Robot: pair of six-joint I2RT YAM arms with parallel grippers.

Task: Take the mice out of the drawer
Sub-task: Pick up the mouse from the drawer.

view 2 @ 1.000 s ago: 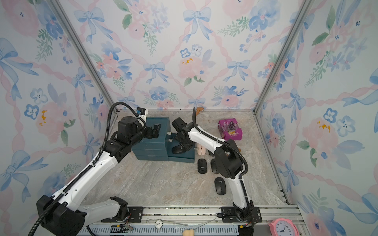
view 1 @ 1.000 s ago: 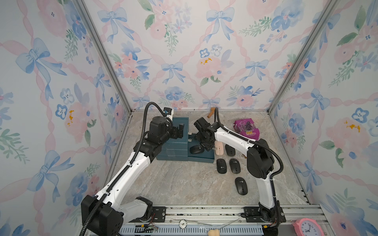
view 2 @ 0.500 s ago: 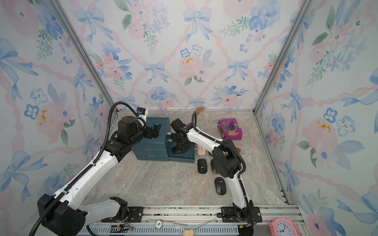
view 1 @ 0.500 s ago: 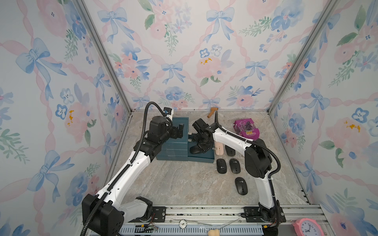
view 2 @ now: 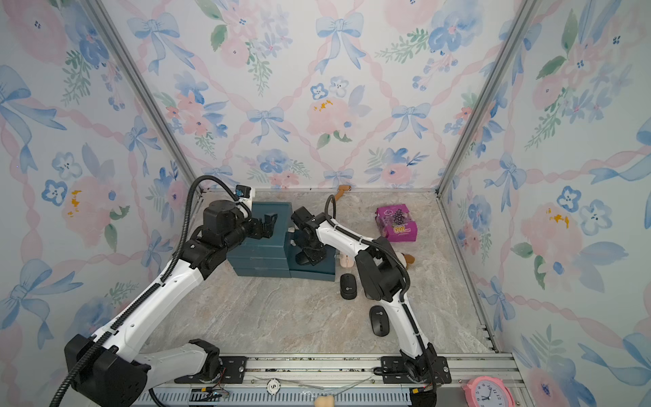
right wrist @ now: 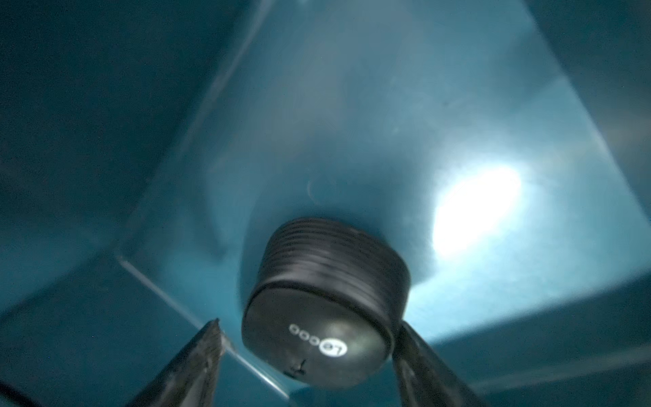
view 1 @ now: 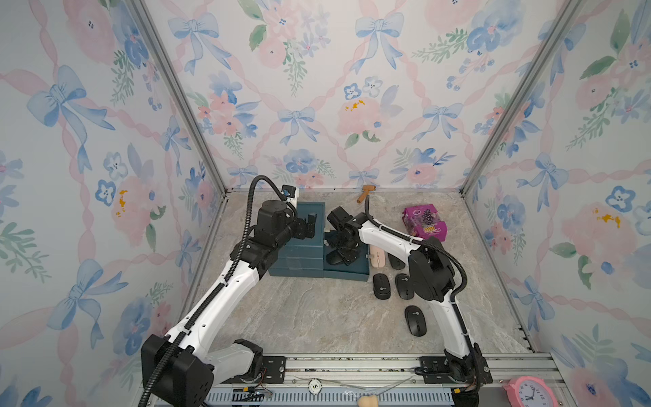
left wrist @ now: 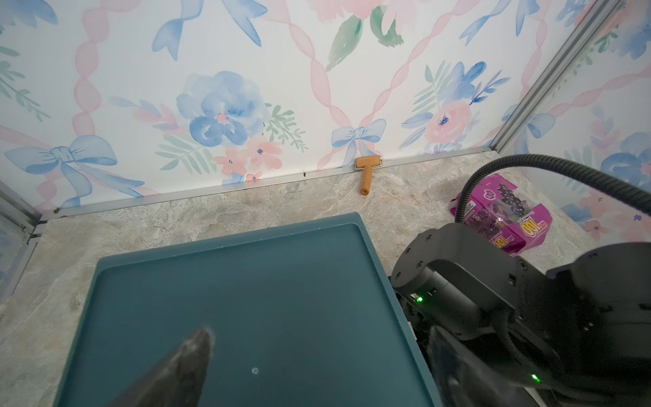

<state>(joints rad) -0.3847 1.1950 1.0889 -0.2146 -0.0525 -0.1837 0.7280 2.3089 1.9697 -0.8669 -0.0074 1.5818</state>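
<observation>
The teal drawer (view 1: 347, 274) stands pulled out of the drawer unit (view 1: 297, 262). My right gripper (right wrist: 308, 324) reaches down into it, open. One black mouse (right wrist: 324, 317) lies between its fingers: one finger touches the mouse and a gap shows at the other finger (right wrist: 208, 349). In both top views the gripper (view 1: 338, 259) (view 2: 306, 259) partly hides this mouse. On the floor to the right lie a pale pink mouse (view 1: 377, 256) and several black mice (view 1: 381, 286) (view 1: 415, 320). My left gripper (left wrist: 322, 333) (view 1: 310, 225) hovers open over the unit's top (left wrist: 246, 282), holding nothing.
A purple packet (view 1: 424, 222) lies at the back right. A wooden roller (view 1: 364, 193) rests against the back wall. A brown plush keychain (view 2: 407, 260) shows behind the right arm. A pink clock (view 1: 528, 391) sits beyond the front rail.
My right gripper has come down into the drawer and now straddles the black mouse, which showed uncovered a second ago. The left arm has stayed put.
</observation>
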